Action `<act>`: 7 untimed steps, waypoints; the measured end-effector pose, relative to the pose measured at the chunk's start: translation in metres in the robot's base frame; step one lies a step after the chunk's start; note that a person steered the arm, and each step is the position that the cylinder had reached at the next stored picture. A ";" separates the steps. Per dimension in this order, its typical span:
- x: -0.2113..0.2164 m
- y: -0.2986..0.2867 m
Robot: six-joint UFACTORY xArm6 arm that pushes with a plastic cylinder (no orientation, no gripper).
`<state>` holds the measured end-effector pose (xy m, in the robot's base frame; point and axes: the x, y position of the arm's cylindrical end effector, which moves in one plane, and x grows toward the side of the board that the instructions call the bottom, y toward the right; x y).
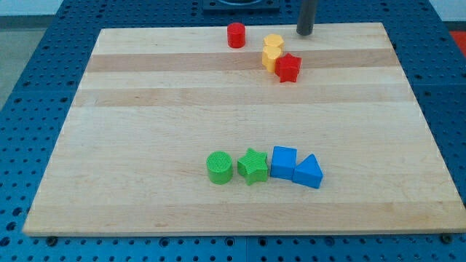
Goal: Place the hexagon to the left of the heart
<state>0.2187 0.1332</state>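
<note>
Two yellow blocks touch each other near the view's top, right of centre. The upper one (274,44) looks like the hexagon. The lower one (270,60) looks like the heart, though the shapes are hard to tell apart at this size. A red star (289,68) touches the lower yellow block on its right. My tip (304,33) rests at the board's top edge, a short way to the right of the upper yellow block and apart from it.
A red cylinder (236,35) stands left of the yellow blocks near the top edge. Near the view's bottom a row runs left to right: green cylinder (219,167), green star (253,166), blue cube (283,161), blue triangle (309,173).
</note>
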 end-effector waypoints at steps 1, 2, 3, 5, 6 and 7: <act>0.017 -0.022; 0.022 -0.081; 0.024 -0.132; 0.020 -0.111; 0.020 -0.090; 0.043 -0.090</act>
<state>0.2614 0.0432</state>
